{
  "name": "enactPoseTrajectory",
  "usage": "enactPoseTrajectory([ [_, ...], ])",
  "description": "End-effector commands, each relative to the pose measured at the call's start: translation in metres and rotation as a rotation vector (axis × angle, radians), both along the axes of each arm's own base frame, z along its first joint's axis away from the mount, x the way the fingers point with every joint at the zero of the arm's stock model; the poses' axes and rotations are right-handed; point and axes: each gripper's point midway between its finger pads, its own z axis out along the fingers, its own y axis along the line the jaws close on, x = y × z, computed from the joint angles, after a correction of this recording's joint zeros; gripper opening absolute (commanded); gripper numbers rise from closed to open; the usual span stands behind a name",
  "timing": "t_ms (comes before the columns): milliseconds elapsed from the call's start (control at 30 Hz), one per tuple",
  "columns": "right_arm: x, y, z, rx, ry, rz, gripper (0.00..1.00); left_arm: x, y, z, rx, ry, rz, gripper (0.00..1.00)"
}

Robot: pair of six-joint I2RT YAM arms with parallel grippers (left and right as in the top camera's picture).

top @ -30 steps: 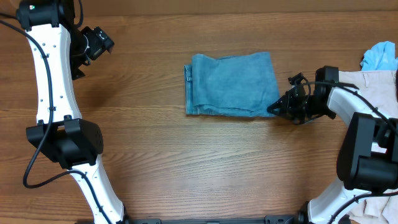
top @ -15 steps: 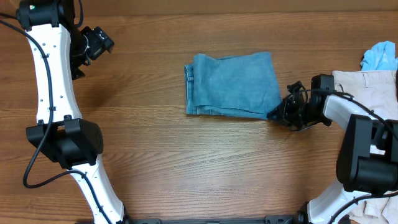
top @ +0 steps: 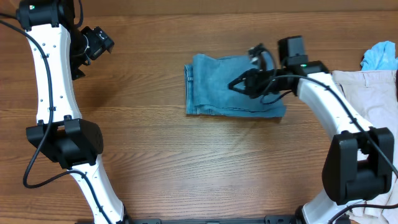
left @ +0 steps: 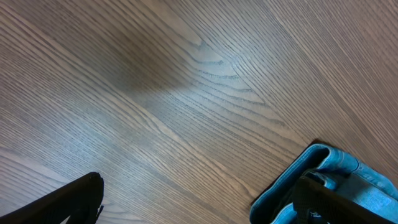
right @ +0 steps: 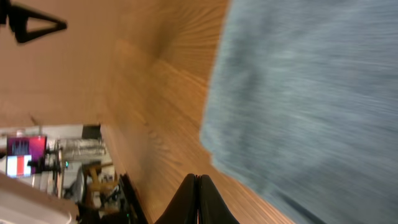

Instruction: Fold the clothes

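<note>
Plainly, the risk is sitting with the right gripper [top: 232, 84]. Its fingers are pressed together and it is hanging over the middle of the folded light blue faded denim jeans [top: 208, 87], with no cloth showing between the tips in the wrist view. The tips are not touching the denim. If they come down and brush it, any sideways sweep is likely to drag the top layer along, bunching it and opening the fold. The left gripper [top: 99, 43] is standing spread wide at the far left corner, well apart from the jeans, so nothing is pinning the bundle down against such a pull. The right arm is also reaching across from beside the flat cream trousers [top: 367, 87] and the crumpled pale blue cloth [top: 380, 55] at the right edge, and a careless swing back could be catching either of them.

The jeans are lying near the centre of the brown wood-grain table [top: 155, 155] as a compact, roughly rectangular bundle. A stitched edge is running down its left side, the top edge is waving slightly, and the lower right corner is poking out past the rest, so the layers are not lining up squarely there. Soft creases are crossing the surface.
</note>
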Motion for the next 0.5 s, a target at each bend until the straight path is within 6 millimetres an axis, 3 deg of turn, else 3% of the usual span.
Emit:
enactPoseTrajectory([
  [0, -0.006, 0.027, 0.013, 0.034, -0.08, 0.076, 0.04, 0.001, -0.001, 0.006, 0.008, -0.02, -0.02, 1.0],
  [167, -0.018, 0.063, 0.006, 0.045, -0.104, 0.166, 0.04, 0.001, -0.001, 0.006, 0.008, -0.02, -0.02, 1.0],
  [300, -0.02, 0.08, -0.016, 0.043, -0.088, 0.204, 0.04, 0.001, -0.001, 0.006, 0.008, -0.02, -0.02, 1.0],
  [400, -0.016, 0.086, -0.044, 0.035, -0.052, 0.213, 0.04, 0.001, -0.001, 0.006, 0.007, -0.02, -0.021, 1.0],
  [467, -0.016, 0.089, -0.076, 0.023, 0.001, 0.217, 0.04, 0.001, -0.001, 0.006, 0.008, -0.02, -0.021, 1.0],
])
